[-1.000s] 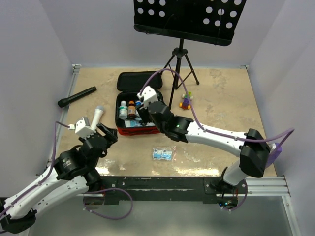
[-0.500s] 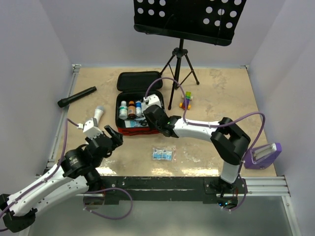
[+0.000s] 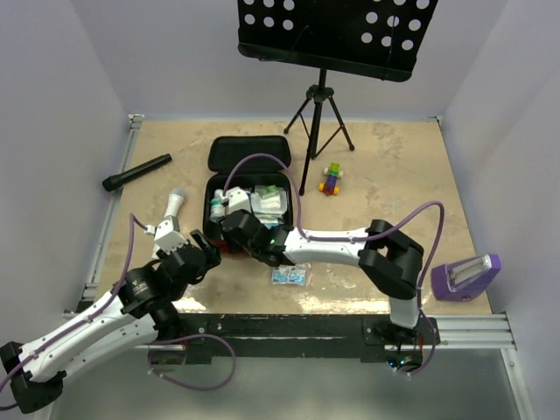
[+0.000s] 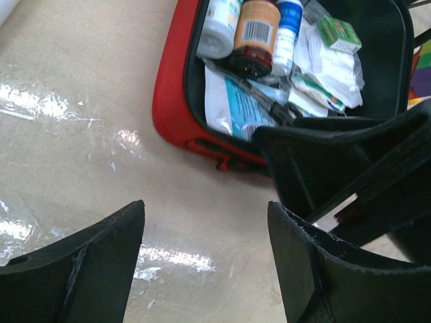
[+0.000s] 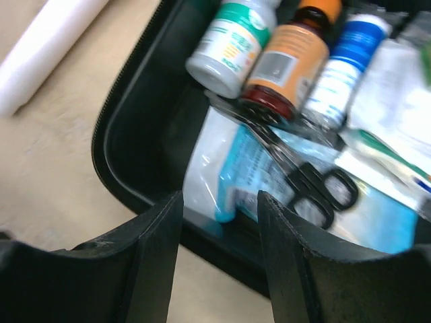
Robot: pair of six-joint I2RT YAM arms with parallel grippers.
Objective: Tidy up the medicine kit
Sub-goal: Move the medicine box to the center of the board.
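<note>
- Directly below the right end effector (image 5: 219, 202): the near-left corner of the open medicine kit (image 5: 131, 138). Its fingers stand apart with nothing between them.
- Ahead of it, inside the case: three bottles (image 5: 283, 64) side by side, and scissors (image 5: 316, 185) lying on flat packets (image 5: 222, 175). Judged largely packed.
- Outstanding, by judgement: two loose blue packets lie on the worktop (image 3: 394, 175), back from the right end effector beside its forearm. The lid (image 3: 249, 150) is not closed.
- Left end effector (image 4: 205, 215): fingers wide apart, empty, low over bare worktop just short of the kit's red front wall.
- Clearance: the right arm crowds the left end effector's right side, a likely collision risk. Free worktop lies to its left. A white cylinder (image 3: 172, 206) lies beyond, apart from the kit.
</note>
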